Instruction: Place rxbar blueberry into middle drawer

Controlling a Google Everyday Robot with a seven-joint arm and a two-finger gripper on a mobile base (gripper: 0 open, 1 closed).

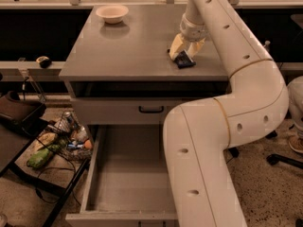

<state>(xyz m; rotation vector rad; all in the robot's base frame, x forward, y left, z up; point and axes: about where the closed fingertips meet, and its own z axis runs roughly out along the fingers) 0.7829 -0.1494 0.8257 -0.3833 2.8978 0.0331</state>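
Hand point(184, 55) at dark blue rxbar blueberry point(185, 62) on cabinet top point(128, 46), grip unclear.

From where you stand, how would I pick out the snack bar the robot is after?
Find the grey cabinet top above the open drawer. Near its right front edge, the gripper on the white arm sits right over the bar. It is small, flat and dark blue, unlike the pale round bowl at the back left.
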